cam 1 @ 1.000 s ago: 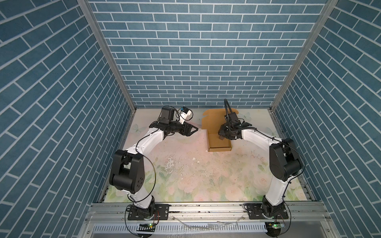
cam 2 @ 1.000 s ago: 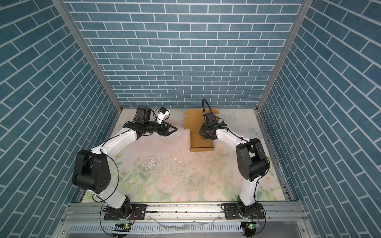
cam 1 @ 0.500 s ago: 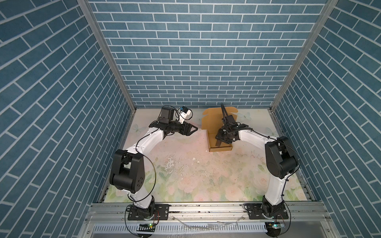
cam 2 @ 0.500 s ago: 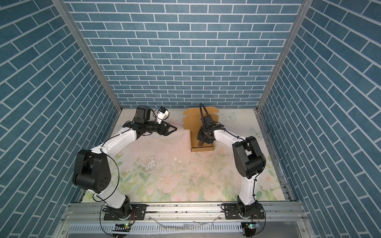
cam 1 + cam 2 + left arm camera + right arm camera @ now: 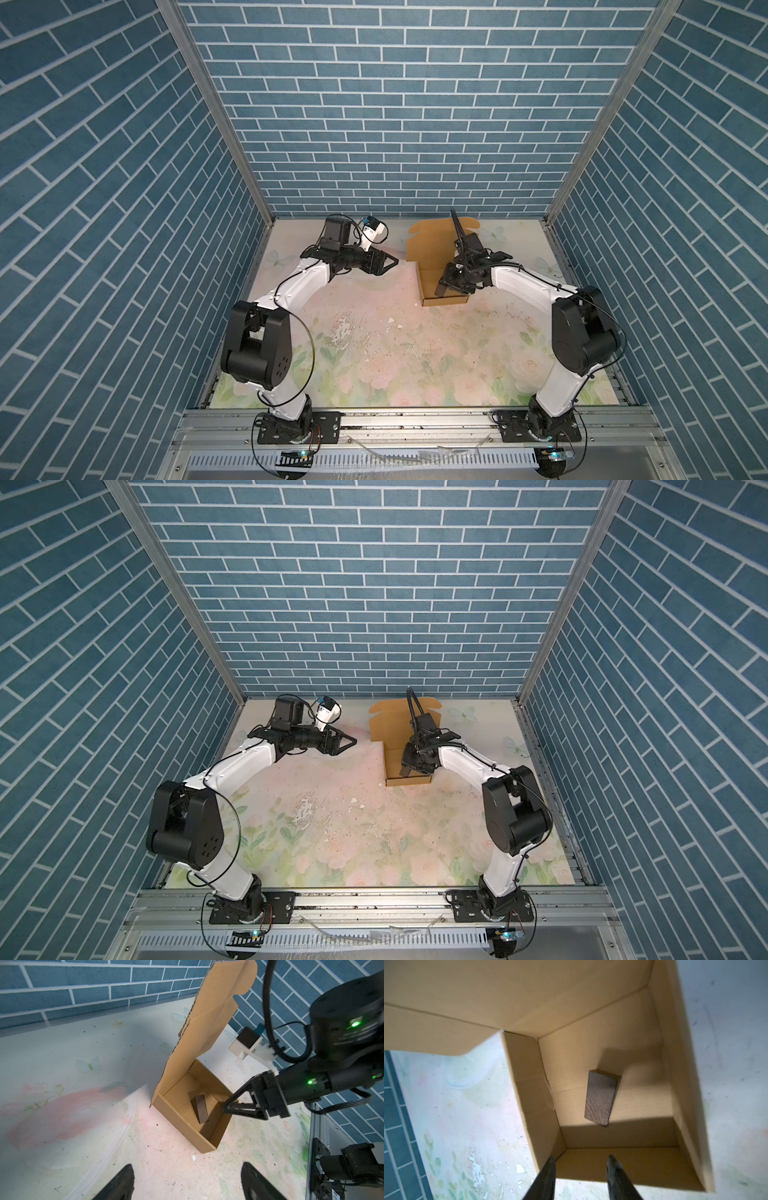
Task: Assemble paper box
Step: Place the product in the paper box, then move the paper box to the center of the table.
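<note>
Nearest us, the front of the flowered bench (image 5: 374, 353) lies scuffed and speckled, and the two arms rise from the rail at its edge. Further in, the left gripper (image 5: 386, 262) hangs above the bench with its jaws spread wide and nothing between them. It points toward the paper box (image 5: 428, 280) but is apart from it.

The box sits toward the far side of the bench, right of centre in both top views. The right gripper (image 5: 442, 289) reaches down over the near end of its tray, by the right-hand wall. The wrist view shows a modest gap between its fingers (image 5: 548, 1176), and we see nothing pinched there; whether a tip touches the cardboard we cannot tell. On the floor of the tray lies a small dark chip (image 5: 602, 1097) (what it is for, we cannot say).

Beyond it the lid (image 5: 209, 1022) stands up from the far wall of the box, rounded tabs uppermost, with the blue brick wall (image 5: 395, 124) close behind.

We judge the job well past halfway, since the chip already lies in the tray. What is left, as we read it, is to draw the right gripper back out of the box, leaving the chip in the tray.
</note>
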Motion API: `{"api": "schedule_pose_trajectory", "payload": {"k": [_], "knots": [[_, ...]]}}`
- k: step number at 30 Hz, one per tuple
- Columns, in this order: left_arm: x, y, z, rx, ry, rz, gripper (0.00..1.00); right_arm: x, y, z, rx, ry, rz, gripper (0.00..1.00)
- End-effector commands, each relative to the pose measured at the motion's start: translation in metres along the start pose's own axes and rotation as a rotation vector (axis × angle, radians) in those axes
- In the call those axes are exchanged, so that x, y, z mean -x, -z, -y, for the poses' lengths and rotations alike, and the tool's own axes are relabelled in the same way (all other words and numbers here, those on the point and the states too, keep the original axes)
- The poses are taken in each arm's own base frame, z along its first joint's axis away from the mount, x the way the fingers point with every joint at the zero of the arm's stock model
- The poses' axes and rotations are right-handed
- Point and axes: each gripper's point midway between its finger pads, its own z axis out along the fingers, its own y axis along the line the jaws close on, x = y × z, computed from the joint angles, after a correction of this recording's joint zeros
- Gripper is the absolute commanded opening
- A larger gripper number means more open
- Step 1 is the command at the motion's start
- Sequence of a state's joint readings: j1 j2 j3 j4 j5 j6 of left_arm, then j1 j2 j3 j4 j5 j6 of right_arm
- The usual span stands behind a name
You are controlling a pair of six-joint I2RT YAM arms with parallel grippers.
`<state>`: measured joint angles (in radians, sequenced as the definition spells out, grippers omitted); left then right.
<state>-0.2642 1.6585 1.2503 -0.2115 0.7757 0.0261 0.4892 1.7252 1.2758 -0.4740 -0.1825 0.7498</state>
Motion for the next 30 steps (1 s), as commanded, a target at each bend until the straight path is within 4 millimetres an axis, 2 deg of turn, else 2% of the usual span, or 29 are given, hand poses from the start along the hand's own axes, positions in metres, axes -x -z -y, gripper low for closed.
{"api": "schedule_pose_trajectory", "payload": {"k": [1,6,10,13,17,20,25,30], "knots": [[0.012,0.006,0.009,-0.035,-0.041,0.02,0.82,0.018,0.025,0.019,-0.011,-0.015,0.042,0.42],[0.021,0.005,0.01,-0.01,-0.132,0.004,0.82,0.05,0.059,0.045,-0.027,-0.032,0.123,0.42],[0.04,0.007,0.012,0.002,-0.168,0.019,0.82,0.085,0.085,0.064,-0.033,-0.032,0.177,0.43],[0.054,0.003,0.011,0.032,-0.203,0.035,0.82,0.109,0.095,0.073,-0.033,-0.003,0.211,0.44],[0.067,-0.006,0.012,0.051,-0.257,0.051,0.82,0.141,0.091,0.082,0.019,-0.01,0.228,0.44],[0.072,-0.013,0.003,0.086,-0.241,0.059,0.82,0.16,0.08,0.078,0.115,-0.023,0.222,0.45],[0.069,-0.02,-0.004,0.089,-0.252,0.061,0.84,0.183,0.069,0.067,0.178,0.025,0.205,0.45],[0.065,-0.028,-0.009,0.083,-0.237,0.055,0.85,0.193,0.051,0.068,0.192,0.061,0.172,0.46]]}}
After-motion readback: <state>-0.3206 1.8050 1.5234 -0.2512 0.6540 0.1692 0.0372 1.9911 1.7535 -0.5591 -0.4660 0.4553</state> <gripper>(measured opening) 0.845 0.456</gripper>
